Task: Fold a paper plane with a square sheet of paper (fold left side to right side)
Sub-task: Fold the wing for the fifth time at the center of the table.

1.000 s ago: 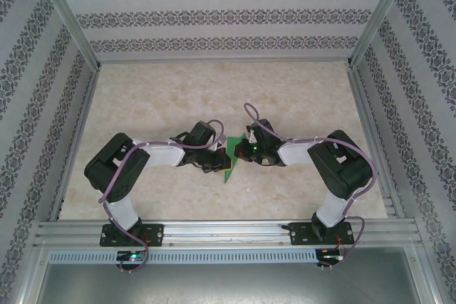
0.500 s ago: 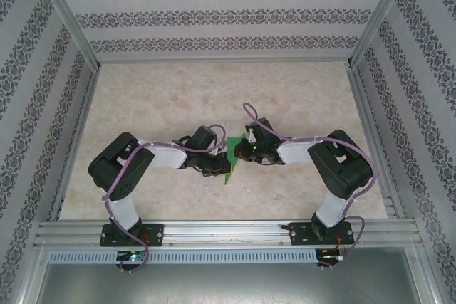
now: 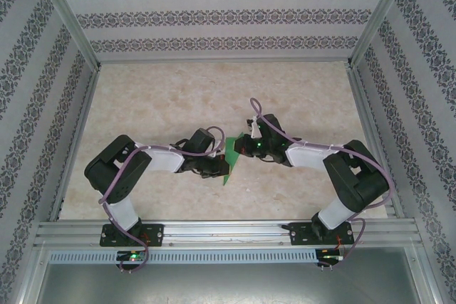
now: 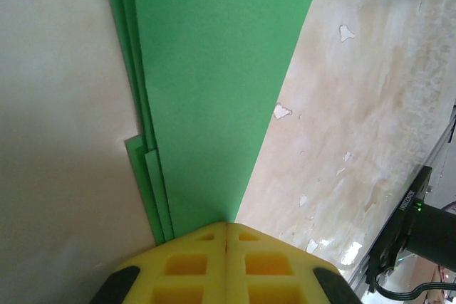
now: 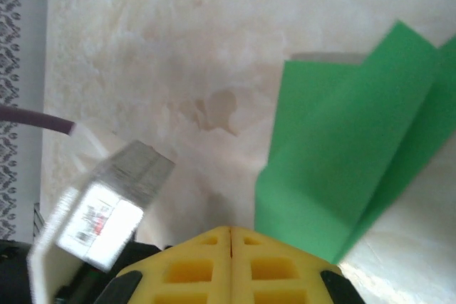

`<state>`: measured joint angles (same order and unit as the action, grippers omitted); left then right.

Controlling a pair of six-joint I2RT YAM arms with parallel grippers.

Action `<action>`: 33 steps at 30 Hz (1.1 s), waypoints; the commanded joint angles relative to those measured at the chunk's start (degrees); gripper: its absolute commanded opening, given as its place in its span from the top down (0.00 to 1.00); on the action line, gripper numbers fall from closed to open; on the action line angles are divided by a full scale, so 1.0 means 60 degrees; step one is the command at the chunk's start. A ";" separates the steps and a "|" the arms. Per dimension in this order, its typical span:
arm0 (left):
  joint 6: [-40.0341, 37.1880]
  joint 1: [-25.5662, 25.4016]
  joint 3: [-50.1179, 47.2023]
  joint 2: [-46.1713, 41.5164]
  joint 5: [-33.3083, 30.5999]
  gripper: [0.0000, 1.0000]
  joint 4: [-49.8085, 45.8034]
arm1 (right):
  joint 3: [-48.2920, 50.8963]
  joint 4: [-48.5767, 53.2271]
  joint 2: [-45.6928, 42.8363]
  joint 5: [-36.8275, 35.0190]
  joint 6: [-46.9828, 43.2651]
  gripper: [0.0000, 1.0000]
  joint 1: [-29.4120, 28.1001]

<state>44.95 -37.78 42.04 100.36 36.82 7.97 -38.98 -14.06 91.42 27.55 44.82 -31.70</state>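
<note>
Right arm's elbow has swung out wide since a second back and its wrist crept forward; my left arm barely budged. Both grippers are clamped tight. The left gripper (image 4: 226,229) looks pinched on the layered end of the bright-green folded sheet of paper (image 4: 214,90), and the right gripper (image 5: 230,231) is raised empty beside another edge, mid-table over the beige marbled tabletop (image 3: 178,97). My worry: the left pinch pulling away could tear it, or a layer slips out and the crease goes crooked
</note>
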 commanded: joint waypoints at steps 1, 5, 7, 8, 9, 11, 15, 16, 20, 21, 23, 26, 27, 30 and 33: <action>-0.0282 -0.0090 -0.0485 0.0069 -0.0657 1.00 -0.1059 | 0.0357 -0.0687 0.0057 0.0299 0.0014 1.00 -0.0296; -0.0329 -0.0088 -0.0574 -0.0052 -0.0701 1.00 -0.1155 | 0.0344 -0.1142 0.0466 0.0387 0.0088 1.00 -0.0503; -0.0316 -0.0090 -0.0631 -0.0113 -0.0745 1.00 -0.1189 | 0.0276 -0.1287 0.0707 0.0428 0.0132 1.00 -0.0583; -0.0314 -0.0079 -0.0648 -0.0144 -0.0768 1.00 -0.1206 | 0.0224 -0.1331 0.0840 0.0433 0.0122 1.00 -0.0624; -0.0314 -0.0080 -0.0655 -0.0173 -0.0789 1.00 -0.1234 | 0.0167 -0.1325 0.0950 0.0419 0.0111 1.00 -0.0655; -0.0319 -0.0090 -0.0664 -0.0210 -0.0826 1.00 -0.1290 | 0.0075 -0.1333 0.1183 0.0354 0.0075 1.00 -0.0660; -0.0352 -0.0083 -0.0698 -0.0258 -0.0890 1.00 -0.1425 | -0.0125 -0.1185 0.1412 0.0141 -0.0162 1.00 -0.0592; -0.0370 -0.0076 -0.0694 -0.0260 -0.0906 1.00 -0.1463 | -0.0191 -0.1123 0.1482 0.0125 -0.0254 1.00 -0.0554; -0.0389 -0.0083 -0.0758 -0.0320 -0.0962 1.00 -0.1547 | -0.0329 -0.0939 0.1757 0.0121 -0.0464 1.00 -0.0323; -0.0387 -0.0083 -0.0766 -0.0343 -0.0973 1.00 -0.1558 | -0.0329 -0.0901 0.1791 0.0111 -0.0495 1.00 -0.0253; -0.0392 -0.0075 -0.0808 -0.0334 -0.0987 1.00 -0.1553 | -0.0357 -0.0817 0.1865 0.0097 -0.0624 1.00 -0.0091; -0.0387 -0.0068 -0.0804 -0.0320 -0.0977 1.00 -0.1557 | -0.0522 -0.0586 0.1982 0.0110 -0.0840 1.00 0.0088; -0.0387 -0.0074 -0.0808 -0.0320 -0.0977 1.00 -0.1565 | -0.0594 -0.0482 0.2021 0.0098 -0.0916 1.00 0.0131; -0.0373 -0.0070 -0.0852 -0.0334 -0.0995 1.00 -0.1570 | -0.0777 -0.0274 0.2161 0.0052 -0.1079 1.00 0.0295; -0.0359 -0.0072 -0.0897 -0.0377 -0.1002 1.00 -0.1589 | -0.0948 -0.0093 0.2267 0.0010 -0.1231 1.00 0.0511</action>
<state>43.88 -37.80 39.46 97.34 34.83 6.85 -42.87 -16.21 103.42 30.81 40.42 -30.85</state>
